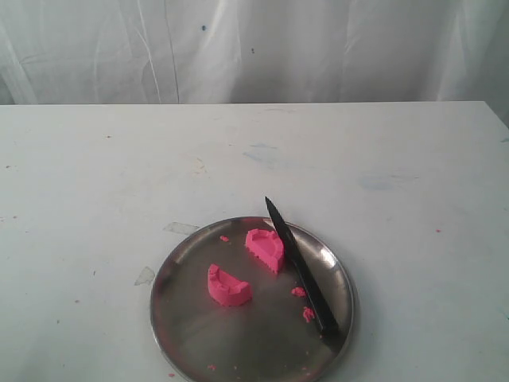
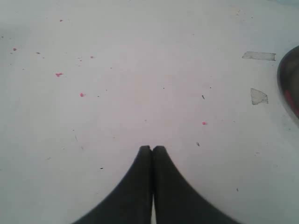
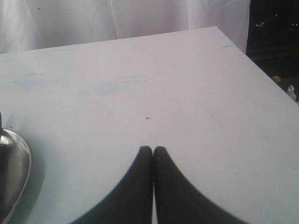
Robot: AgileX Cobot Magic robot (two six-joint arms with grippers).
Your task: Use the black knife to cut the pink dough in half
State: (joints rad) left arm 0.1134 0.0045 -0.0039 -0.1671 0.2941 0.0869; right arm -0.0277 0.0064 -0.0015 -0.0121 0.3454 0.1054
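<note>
The pink dough lies in two half-moon pieces on a round steel plate: one piece left of centre, the other further back, touching the knife's blade. The black knife rests across the plate's right side, its tip past the far rim and its handle at the near right rim. Neither arm appears in the exterior view. My left gripper is shut and empty over bare table, the plate's rim off to one side. My right gripper is shut and empty, with the plate's edge beside it.
Small pink crumbs lie on the plate and scattered on the white table. Two bits of clear tape are stuck left of the plate. A white curtain hangs behind the table; the table's corner shows in the right wrist view.
</note>
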